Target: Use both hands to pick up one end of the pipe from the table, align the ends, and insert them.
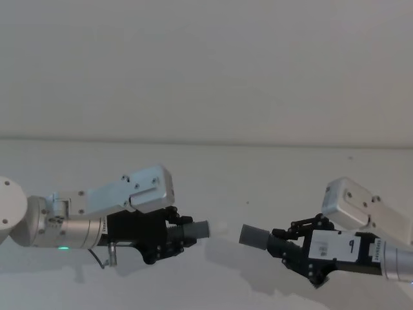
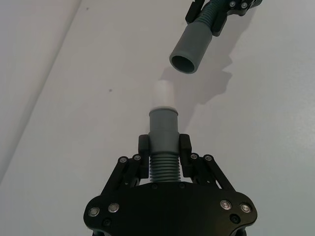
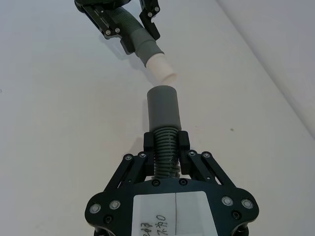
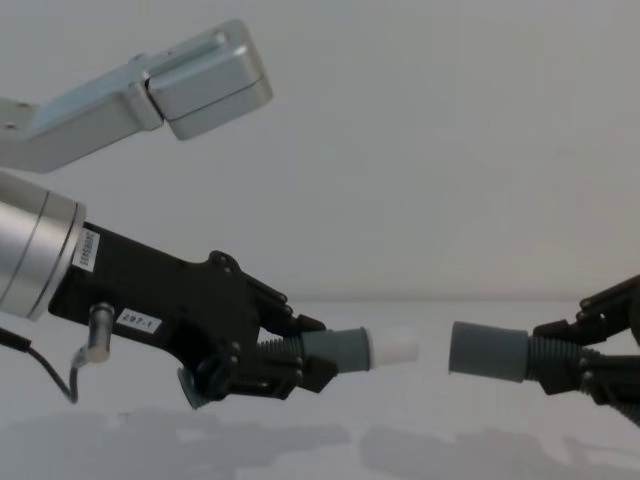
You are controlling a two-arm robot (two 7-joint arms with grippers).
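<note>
Left gripper (image 1: 173, 237) clamped on ribbed middle of left pipe piece (image 1: 195, 230), white tip (image 1: 220, 227) pointing right. Right gripper (image 1: 284, 245) clamped on ribs of right pipe piece (image 1: 253, 236), open grey end (image 2: 183, 63) hollow, facing tip. Ends near, apart, nothing inserted. Both held above white table (image 1: 258, 174).

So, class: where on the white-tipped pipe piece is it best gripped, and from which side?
Grip the white-tipped pipe piece on its ribbed middle, from the rear, as the left claw does: that leaves the white tip free to enter the open end.
</note>
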